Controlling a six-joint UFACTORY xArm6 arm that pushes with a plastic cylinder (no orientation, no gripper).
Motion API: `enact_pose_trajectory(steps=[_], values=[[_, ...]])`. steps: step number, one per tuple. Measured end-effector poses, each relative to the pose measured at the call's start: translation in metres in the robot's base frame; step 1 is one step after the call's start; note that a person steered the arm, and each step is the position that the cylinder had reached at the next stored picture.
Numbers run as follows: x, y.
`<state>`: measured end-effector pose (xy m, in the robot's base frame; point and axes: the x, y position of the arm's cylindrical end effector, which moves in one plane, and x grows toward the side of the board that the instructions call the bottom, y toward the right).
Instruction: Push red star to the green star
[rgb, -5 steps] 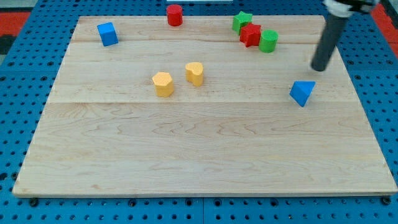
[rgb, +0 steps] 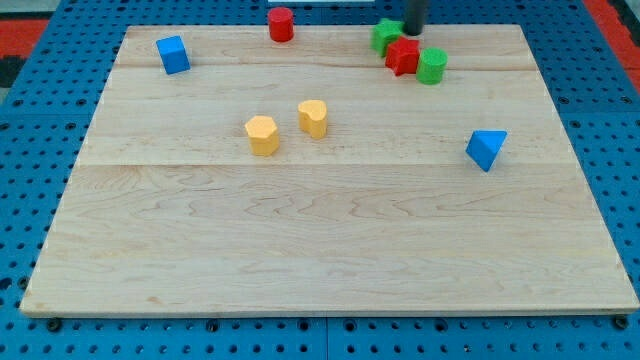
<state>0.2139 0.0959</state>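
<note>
The red star (rgb: 403, 56) lies near the view's top right of the wooden board. It touches the green star (rgb: 387, 36) on its upper left and a green cylinder (rgb: 432, 66) on its right. My tip (rgb: 414, 32) is at the view's top edge, just above the red star and right beside the green star's right side. Only the rod's lower end shows.
A red cylinder (rgb: 281, 23) stands at the top centre and a blue cube (rgb: 173, 54) at the top left. Two yellow blocks (rgb: 262, 135) (rgb: 313, 118) sit left of centre. A blue triangular block (rgb: 486, 149) lies at the right. The board's top edge (rgb: 330, 27) is close to the stars.
My tip has moved from the right side of the board, above the blue triangular block, up and left to the top edge beside the green star. The green star has shifted slightly left; the other blocks have not visibly moved.
</note>
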Motion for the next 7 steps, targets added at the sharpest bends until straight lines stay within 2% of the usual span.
enact_pose_trajectory(steps=[1, 2, 3, 4, 5, 7], values=[[0.040, -0.079], [0.093, -0.093], [0.118, -0.051], [0.076, 0.001], [0.059, 0.041], [0.030, 0.077]])
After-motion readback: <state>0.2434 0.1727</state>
